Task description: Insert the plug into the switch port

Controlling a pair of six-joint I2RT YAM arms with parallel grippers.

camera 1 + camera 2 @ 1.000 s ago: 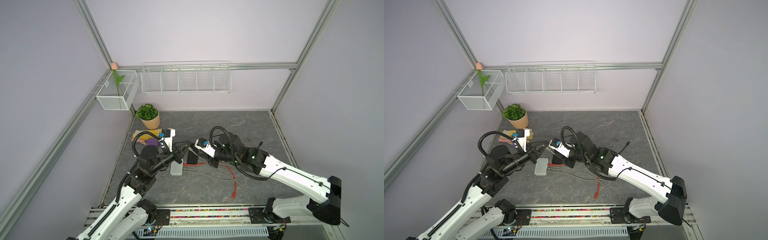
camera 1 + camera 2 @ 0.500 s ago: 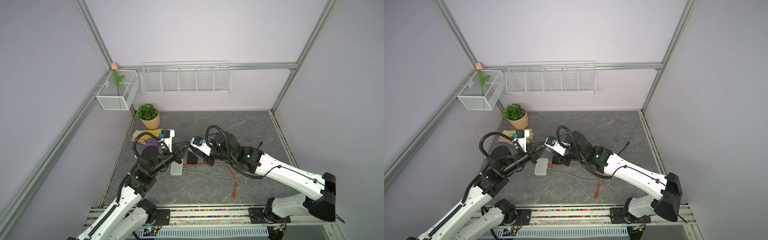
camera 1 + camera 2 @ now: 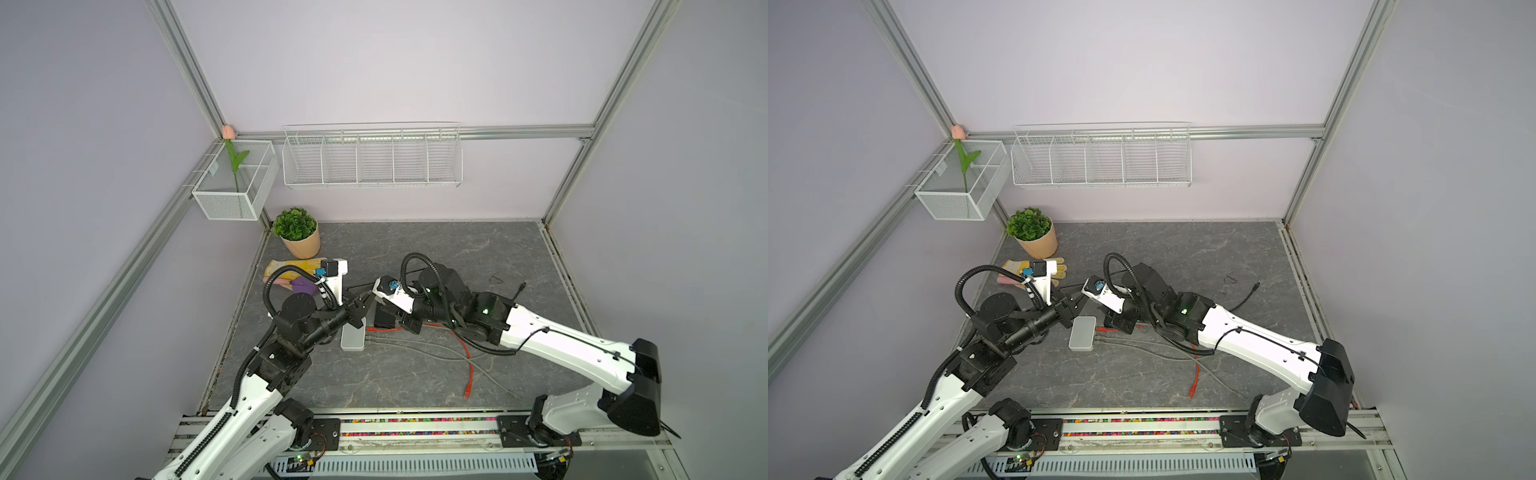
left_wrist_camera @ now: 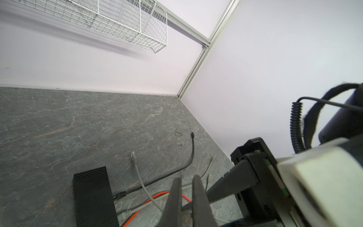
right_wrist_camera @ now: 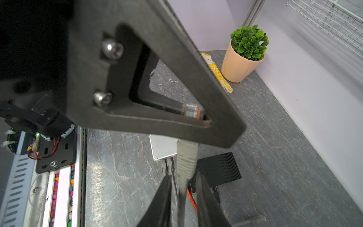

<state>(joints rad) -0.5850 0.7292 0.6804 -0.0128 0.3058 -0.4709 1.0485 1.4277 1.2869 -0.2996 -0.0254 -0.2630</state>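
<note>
The left fingers (image 4: 187, 176) are closed on a clear plug (image 5: 193, 112) with a grey cable (image 5: 169, 106). The plug (image 5: 186, 155) is up in the air, high above the white switch (image 5: 162, 146) on the grey surface (image 5: 117, 176). Two small plugs (image 5: 166, 167) are in the switch. Its grey cable (image 5: 181, 196) runs between the right fingers (image 5: 182, 175), but I cannot tell if they squeeze it
</note>
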